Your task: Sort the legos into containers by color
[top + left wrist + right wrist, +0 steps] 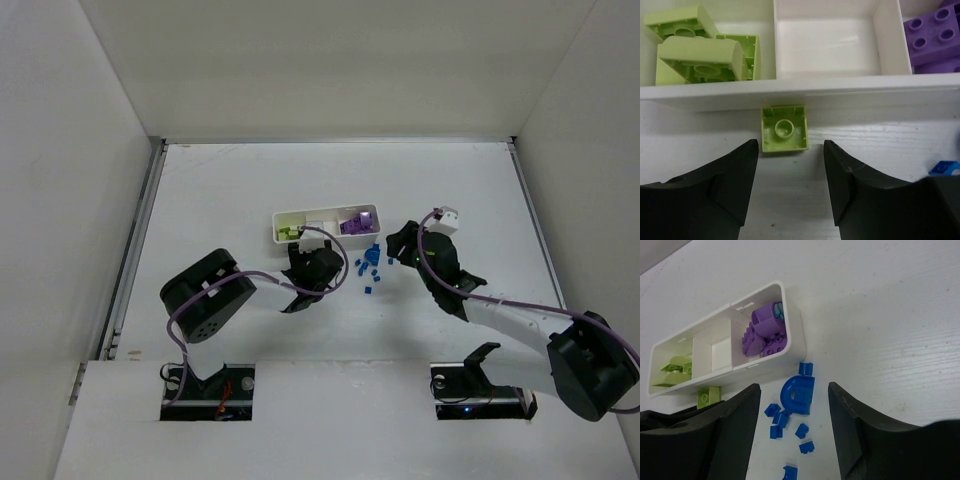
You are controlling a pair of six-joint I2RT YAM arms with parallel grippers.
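Note:
The white three-compartment tray [327, 214] holds lime bricks [700, 55] in its left cell and purple bricks [767, 332] in its right cell; the middle cell [825, 42] holds nothing. One lime brick [784, 128] lies upside down on the table against the tray's near wall, just beyond my open, empty left gripper [791, 150]. Several blue bricks [369, 265] lie on the table in front of the tray's right end, among them a large arched one [798, 394]. My right gripper [795, 405] is open and empty, its jaws to the right of the blue pile.
White walls enclose the table on the left, back and right. The two grippers [312, 268] [408, 243] sit close together in front of the tray, with the blue pile between them. One blue brick [945, 167] shows at the left wrist view's right edge.

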